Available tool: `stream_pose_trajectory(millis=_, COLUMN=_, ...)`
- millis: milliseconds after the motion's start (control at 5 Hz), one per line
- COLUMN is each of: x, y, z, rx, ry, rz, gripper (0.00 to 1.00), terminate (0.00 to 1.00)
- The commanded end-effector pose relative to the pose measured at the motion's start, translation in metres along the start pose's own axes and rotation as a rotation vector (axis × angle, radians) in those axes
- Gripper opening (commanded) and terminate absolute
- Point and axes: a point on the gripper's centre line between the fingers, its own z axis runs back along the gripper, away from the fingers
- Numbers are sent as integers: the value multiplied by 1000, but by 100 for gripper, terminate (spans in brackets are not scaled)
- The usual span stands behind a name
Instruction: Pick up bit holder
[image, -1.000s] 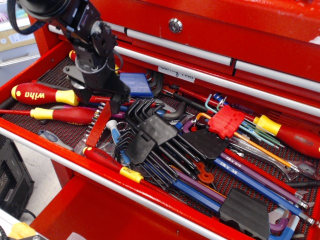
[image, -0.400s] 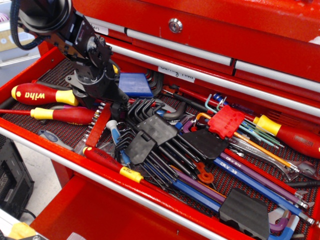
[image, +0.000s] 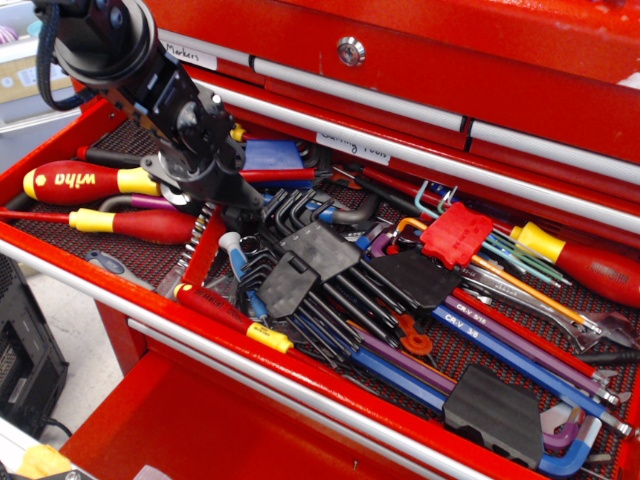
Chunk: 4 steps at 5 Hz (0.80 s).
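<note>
The bit holder is a narrow red bar with a row of short silver bits along its left edge. It lies slanted in the open red drawer, left of centre. My black gripper comes down from the upper left and closes around the bar's upper end. The fingertips are dark and partly hidden by the wrist. The bar's lower end rests among the tools near a red-and-yellow screwdriver.
Two red-and-yellow screwdrivers lie to the left of the gripper. Black hex-key sets crowd its right side. A blocky red hex-key holder sits further right, and a blue holder lies behind. The cabinet front rises at the back.
The arm's upper part has come down, tilting the wrist. The fingers stay at the bar's upper end. The drawer's contents sit slightly shifted in the view.
</note>
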Motion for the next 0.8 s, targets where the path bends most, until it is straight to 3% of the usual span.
stream_pose_trajectory(millis=0, x=1, y=-1, z=37, rx=33, ry=78, rz=11, gripper=0, terminate=0)
stream_pose_trajectory(millis=400, x=25, y=6, z=93, rx=150, ry=150, rz=-35, gripper=0, terminate=0)
stream_pose_trajectory(millis=600, x=41, y=8, z=120, rx=223, ry=150, rz=-72, gripper=0, terminate=0)
